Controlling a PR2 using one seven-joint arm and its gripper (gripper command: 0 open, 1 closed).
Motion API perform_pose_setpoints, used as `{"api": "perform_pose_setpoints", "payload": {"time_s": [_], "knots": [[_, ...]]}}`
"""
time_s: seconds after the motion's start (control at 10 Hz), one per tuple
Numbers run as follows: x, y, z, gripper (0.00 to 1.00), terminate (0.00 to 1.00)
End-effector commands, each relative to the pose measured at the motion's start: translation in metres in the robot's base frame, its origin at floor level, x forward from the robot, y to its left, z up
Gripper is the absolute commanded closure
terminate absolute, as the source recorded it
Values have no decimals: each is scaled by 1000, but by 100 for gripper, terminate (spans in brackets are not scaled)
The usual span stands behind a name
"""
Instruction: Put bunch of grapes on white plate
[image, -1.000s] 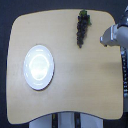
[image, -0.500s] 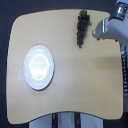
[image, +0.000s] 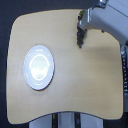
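Note:
The bunch of grapes lies near the far edge of the tan table, toward the exterior view's right. It is dark, elongated and tapers downward in the picture. My gripper comes in from the upper right and sits over the bunch's upper end, hiding that part. The picture is too blurred to show how the jaws stand or whether they touch the grapes. The white plate, round and glossy, rests on the table at the exterior view's left, well apart from the grapes, with nothing on it.
The grey arm stretches across the table's upper right corner. A dark upright part stands along the table's right edge. Beyond the table's rounded edges the floor is black.
The gripper has moved toward the exterior view's left, from beside the table's right edge to over the top of the grape bunch. Grapes and plate have stayed where they were.

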Motion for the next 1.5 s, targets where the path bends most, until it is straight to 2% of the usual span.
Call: {"api": "perform_pose_setpoints", "payload": {"time_s": [0.0,0.7,1.0,1.4], "knots": [[66,44,-30,0,0],[87,71,-90,0,0],[98,61,-111,0,0],[99,38,-138,0,0]]}}
